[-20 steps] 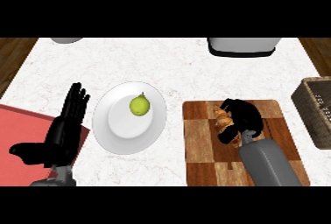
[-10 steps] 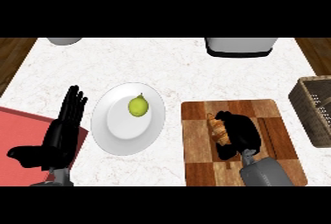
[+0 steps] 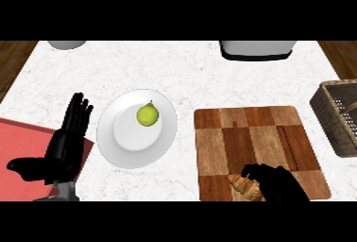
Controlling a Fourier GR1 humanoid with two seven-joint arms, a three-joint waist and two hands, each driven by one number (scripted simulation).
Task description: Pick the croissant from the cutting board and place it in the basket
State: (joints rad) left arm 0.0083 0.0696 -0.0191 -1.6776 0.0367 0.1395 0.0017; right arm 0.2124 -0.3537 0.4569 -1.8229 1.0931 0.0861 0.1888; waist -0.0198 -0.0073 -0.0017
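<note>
One golden-brown croissant at lower edge of one checkered wooden cutting board, part hidden by R black hand, fingers curled round it. L black hand open, resting beside one white round plate w/ one green pear. One brown wicker basket, cut off at right.

No writing, label, brand, number or sign can be read on anything in view.
</note>
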